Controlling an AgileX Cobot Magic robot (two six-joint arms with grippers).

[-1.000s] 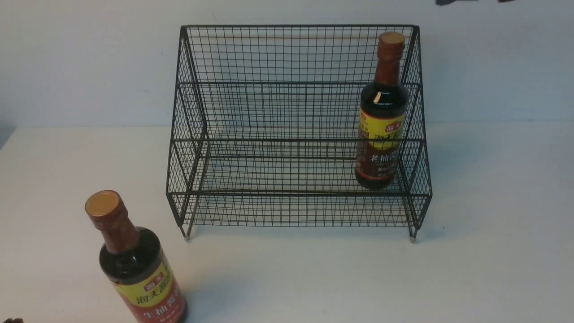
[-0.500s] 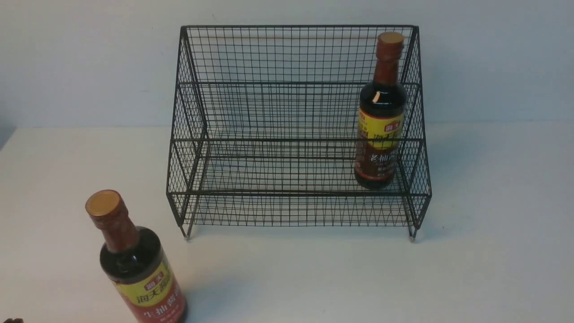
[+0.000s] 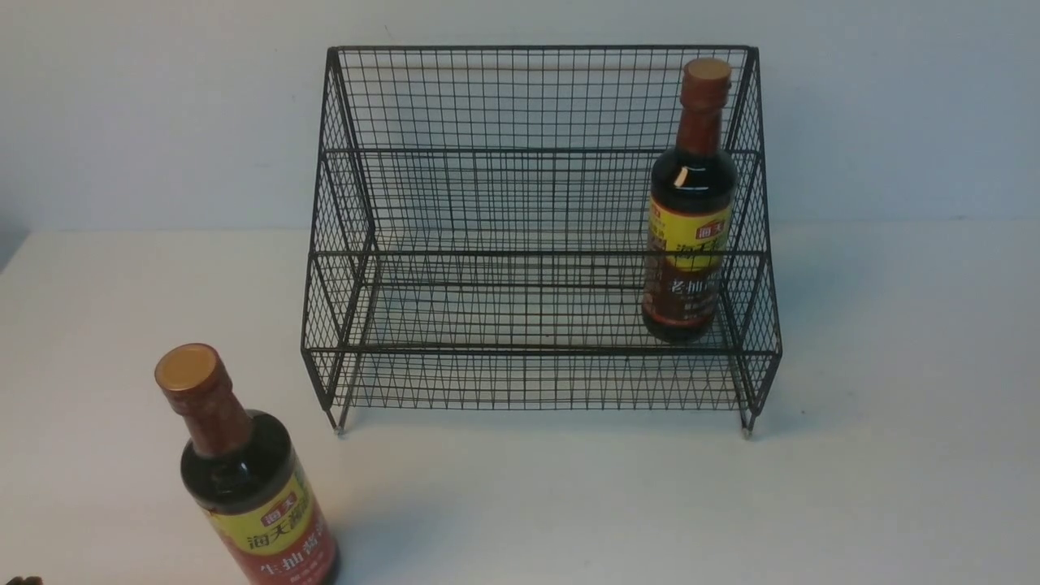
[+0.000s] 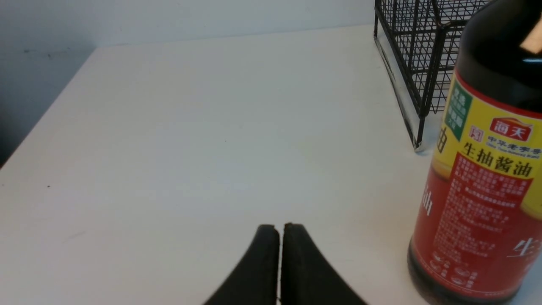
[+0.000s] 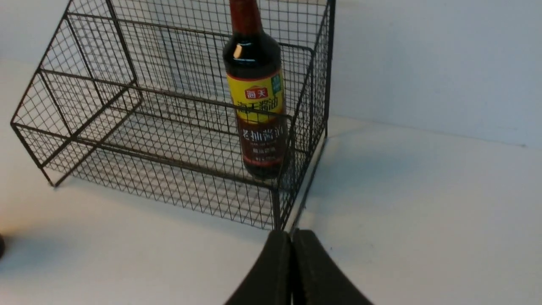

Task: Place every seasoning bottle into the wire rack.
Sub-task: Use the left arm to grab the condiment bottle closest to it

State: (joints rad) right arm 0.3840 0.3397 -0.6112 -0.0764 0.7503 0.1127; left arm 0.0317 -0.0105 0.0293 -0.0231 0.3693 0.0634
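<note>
The black wire rack (image 3: 536, 106) stands at the back middle of the white table. One seasoning bottle (image 3: 689, 236), its label brownish, stands upright on the rack's lower tier at the right end, also seen in the right wrist view (image 5: 257, 106). The redder-labelled seasoning bottle (image 3: 252, 496) stands on the table at the front left, outside the rack. My left gripper (image 4: 279, 226) is shut and empty, beside that bottle (image 4: 478, 178) and apart from it. My right gripper (image 5: 291, 232) is shut and empty, well back from the rack. Only my left gripper's tip shows in the front view.
A pale wall rises right behind the rack. The table's left edge (image 4: 46, 118) drops to a dark gap. My left gripper's tip (image 3: 20, 580) peeks in at the front view's bottom left corner.
The bottle in the rack stood slightly tilted a second ago and still does. My right gripper has left the front view at the top right.
</note>
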